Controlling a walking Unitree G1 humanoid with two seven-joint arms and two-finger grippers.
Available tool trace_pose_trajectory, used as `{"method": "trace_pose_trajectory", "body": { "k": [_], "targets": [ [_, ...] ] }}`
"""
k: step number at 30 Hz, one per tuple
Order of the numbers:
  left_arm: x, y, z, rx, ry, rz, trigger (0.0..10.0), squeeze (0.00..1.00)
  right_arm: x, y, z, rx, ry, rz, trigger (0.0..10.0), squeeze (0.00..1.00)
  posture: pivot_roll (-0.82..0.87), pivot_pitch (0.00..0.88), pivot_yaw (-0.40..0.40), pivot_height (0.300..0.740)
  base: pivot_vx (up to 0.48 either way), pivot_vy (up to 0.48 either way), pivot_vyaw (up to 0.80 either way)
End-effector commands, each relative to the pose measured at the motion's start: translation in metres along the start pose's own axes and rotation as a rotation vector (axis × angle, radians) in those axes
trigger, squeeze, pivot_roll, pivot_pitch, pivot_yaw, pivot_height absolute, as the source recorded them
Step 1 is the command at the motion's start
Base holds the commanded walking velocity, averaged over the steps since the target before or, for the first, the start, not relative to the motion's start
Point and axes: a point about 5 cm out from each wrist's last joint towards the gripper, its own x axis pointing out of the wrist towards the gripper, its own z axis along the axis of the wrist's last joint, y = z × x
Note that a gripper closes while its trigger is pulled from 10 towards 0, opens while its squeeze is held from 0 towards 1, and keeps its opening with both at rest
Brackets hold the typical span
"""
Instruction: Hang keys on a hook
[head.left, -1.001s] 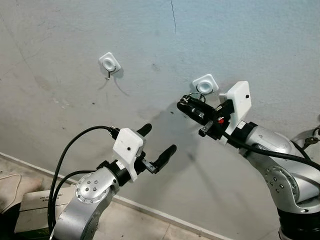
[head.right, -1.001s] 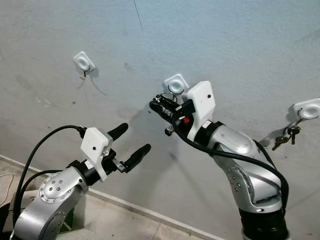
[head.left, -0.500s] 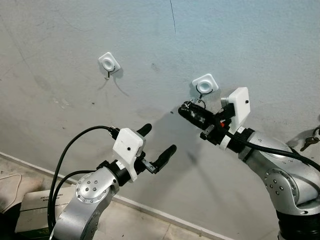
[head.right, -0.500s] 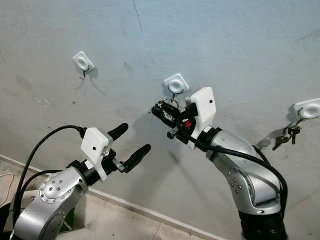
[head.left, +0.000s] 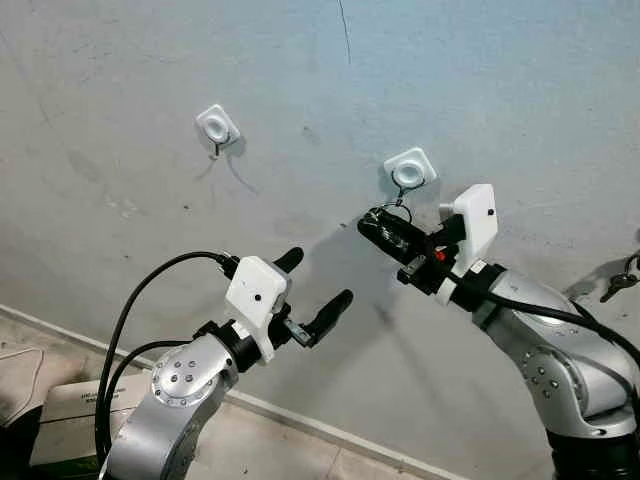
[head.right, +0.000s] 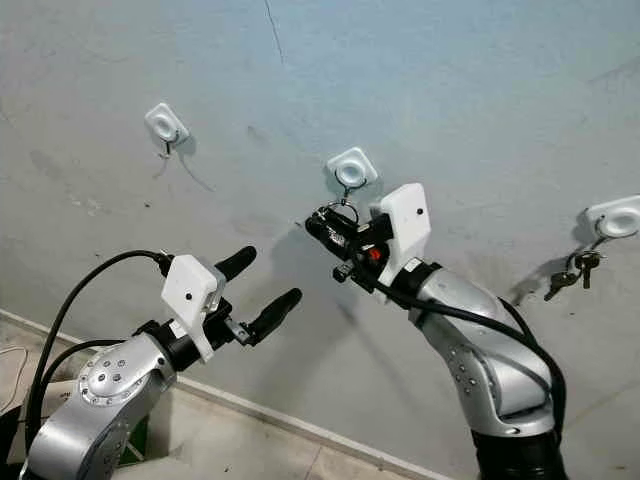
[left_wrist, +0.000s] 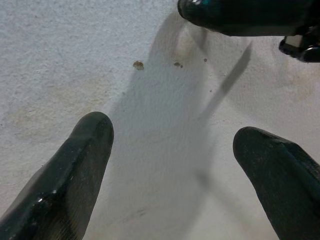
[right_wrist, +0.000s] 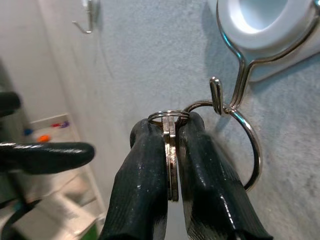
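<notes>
Dropped a touch since a second ago, right gripper (right_wrist: 170, 165) pinching silver key rings (right_wrist: 169, 150), big loop touching bent wire hook (right_wrist: 220, 97) under white square wall mount (right_wrist: 267, 30). Could slide off if released before seating. Left gripper (head.left: 312, 292) spread wide, holding nothing.

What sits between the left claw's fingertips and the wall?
Nothing: the left claw is open, and the wall between and beyond its fingers is bare, per the left wrist view.

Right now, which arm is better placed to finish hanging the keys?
The right. Its pincer grips the keys, whose ring is looped on the middle hook. The left pincer is open, lower, away from the wall.
</notes>
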Motion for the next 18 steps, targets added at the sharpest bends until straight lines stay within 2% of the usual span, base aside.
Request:
{"method": "trace_pose_trajectory", "body": {
  "k": [1,6,8,10,11,13,18],
  "targets": [
    [0.001,-0.002,0.0,0.008,0.01,-0.014,10.0,0.0,0.001,0.002,-0.011,-0.005,0.045,-0.017,10.0,1.0,0.08,0.04,0.006,0.74,0.0,0.0,0.0],
    [0.001,-0.003,0.0,0.007,0.009,-0.015,10.0,0.0,0.001,0.006,-0.014,-0.055,0.037,-0.043,10.0,1.0,0.08,0.04,0.005,0.74,0.0,0.0,0.0],
    [0.001,-0.003,0.0,0.006,0.008,-0.015,10.0,0.0,0.001,0.005,-0.015,-0.122,0.023,-0.094,10.0,1.0,0.08,0.04,0.004,0.74,0.0,0.0,0.0],
    [0.001,-0.003,0.0,0.006,0.007,-0.015,10.0,0.0,0.001,0.005,-0.016,-0.143,0.02,-0.109,10.0,1.0,0.08,0.039,0.003,0.74,0.0,0.0,0.0],
    [0.002,-0.003,0.001,0.008,-0.001,-0.015,10.0,0.0,0.0,0.004,-0.019,-0.21,0.022,-0.146,10.0,1.0,0.08,0.039,0.001,0.74,0.0,0.0,0.0],
    [0.002,-0.003,0.002,0.009,-0.006,-0.016,10.0,0.0,-0.002,0.004,-0.023,-0.244,0.028,-0.159,10.0,1.0,0.08,0.039,0.001,0.74,0.0,0.0,0.0],
    [0.003,-0.002,0.004,0.017,-0.022,-0.005,10.0,0.0,-0.006,0.006,-0.036,-0.239,0.063,-0.156,10.0,1.0,0.07,0.039,0.0,0.74,0.0,0.0,0.0]
  ]
}}
